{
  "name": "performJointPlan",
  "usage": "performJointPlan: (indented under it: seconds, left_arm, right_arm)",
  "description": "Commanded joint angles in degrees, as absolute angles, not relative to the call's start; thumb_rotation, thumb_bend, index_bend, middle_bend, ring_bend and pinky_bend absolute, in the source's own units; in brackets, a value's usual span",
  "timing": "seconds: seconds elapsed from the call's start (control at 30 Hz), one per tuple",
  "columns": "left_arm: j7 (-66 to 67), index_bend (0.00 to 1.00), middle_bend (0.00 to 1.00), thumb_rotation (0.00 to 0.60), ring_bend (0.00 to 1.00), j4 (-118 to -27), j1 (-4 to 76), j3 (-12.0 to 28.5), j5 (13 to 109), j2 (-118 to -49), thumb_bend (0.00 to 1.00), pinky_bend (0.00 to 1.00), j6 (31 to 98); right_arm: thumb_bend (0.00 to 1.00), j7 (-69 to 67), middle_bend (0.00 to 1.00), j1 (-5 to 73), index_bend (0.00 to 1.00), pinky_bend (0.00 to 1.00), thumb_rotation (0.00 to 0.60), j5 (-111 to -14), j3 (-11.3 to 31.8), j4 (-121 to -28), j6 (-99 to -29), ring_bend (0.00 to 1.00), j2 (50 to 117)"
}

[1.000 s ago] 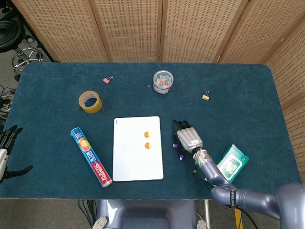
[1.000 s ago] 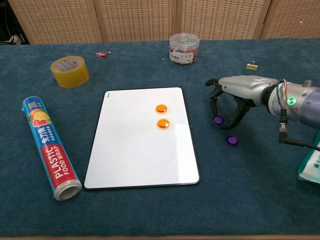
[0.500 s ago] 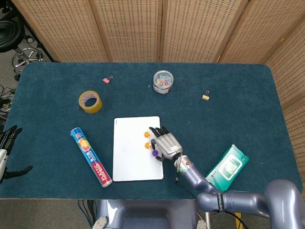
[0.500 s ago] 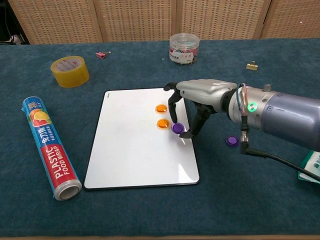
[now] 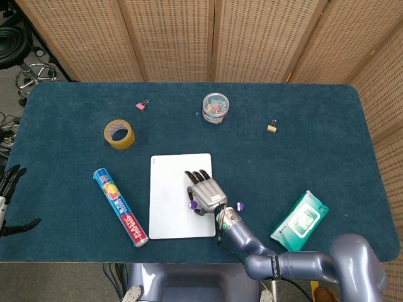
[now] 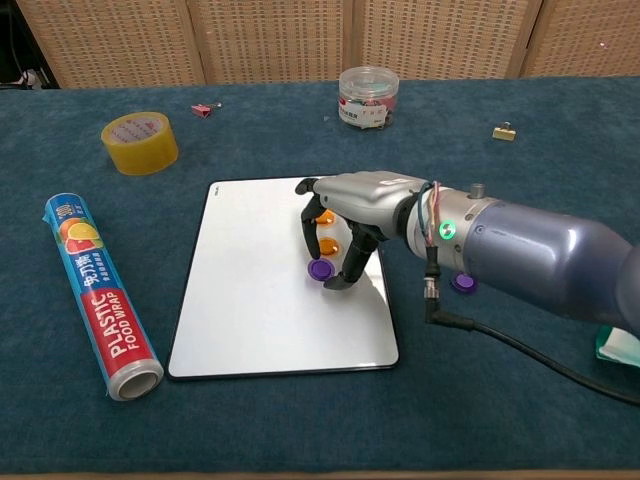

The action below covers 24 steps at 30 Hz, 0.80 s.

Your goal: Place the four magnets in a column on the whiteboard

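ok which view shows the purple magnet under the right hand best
The chest view: the purple magnet shows whole on the whiteboard, just below the two orange ones, at the right hand. In the head view the hand covers a small part of it.

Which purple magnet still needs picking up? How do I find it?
Find the whiteboard in the middle of the blue table. Just off its right edge, on the cloth, lies a small purple magnet. The other purple magnet sits on the board at the right hand.

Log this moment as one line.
right hand: holds purple magnet over whiteboard | orange magnets: on board | second purple magnet: on table
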State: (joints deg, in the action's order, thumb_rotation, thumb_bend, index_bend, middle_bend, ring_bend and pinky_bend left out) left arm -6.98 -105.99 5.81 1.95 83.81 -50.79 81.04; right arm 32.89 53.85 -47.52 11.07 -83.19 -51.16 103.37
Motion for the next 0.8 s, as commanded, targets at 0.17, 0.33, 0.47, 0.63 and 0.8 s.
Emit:
performJointPlan:
  seconds: [0.17, 0.33, 0.47, 0.63, 0.8]
  left_arm:
    - [-6.83, 0.0, 0.0, 0.6, 0.0, -106.07, 5.73, 1.85, 84.01, -50.84, 0.0, 0.0, 81.17]
    - [-6.51, 0.0, 0.0, 0.6, 0.0, -106.14, 5.77, 1.86, 83.98, -50.96, 0.0, 0.0, 81.15]
    - [-6.4, 0.0, 0.0, 0.6, 0.0, -106.17, 5.78, 1.92, 83.87, -51.0, 0.0, 0.0, 81.17]
    - [-6.59, 0.0, 0.0, 0.6, 0.0, -106.08, 5.79, 1.97, 83.71, -50.95, 0.0, 0.0, 81.13]
    - [-6.76, 0.0, 0.0, 0.6, 0.0, -106.07, 5.78, 1.96, 83.87, -50.87, 0.0, 0.0, 81.18]
  right_arm:
    - [0.32, 32.56, 0.0, 53.76, 0.59, 0.0, 0.6, -47.32, 10.83, -84.12, -51.51, 0.0, 103.19]
    - [0.32, 32.53, 0.0, 53.87, 0.59, 0.0, 0.6, -47.29, 10.42, -84.0, -51.36, 0.0, 103.26]
    - [0.32, 32.44, 0.0, 54.06, 0.59, 0.0, 0.6, -47.17, 10.16, -83.65, -50.95, 0.0, 103.47]
    - [0.32, 32.03, 0.0, 54.1, 0.59, 0.0, 0.6, -46.97, 10.01, -83.23, -50.59, 0.0, 103.59]
    - [0.32, 31.87, 0.0, 54.09, 0.5, 0.0, 0.6, -46.98, 9.71, -83.1, -50.37, 0.0, 103.37]
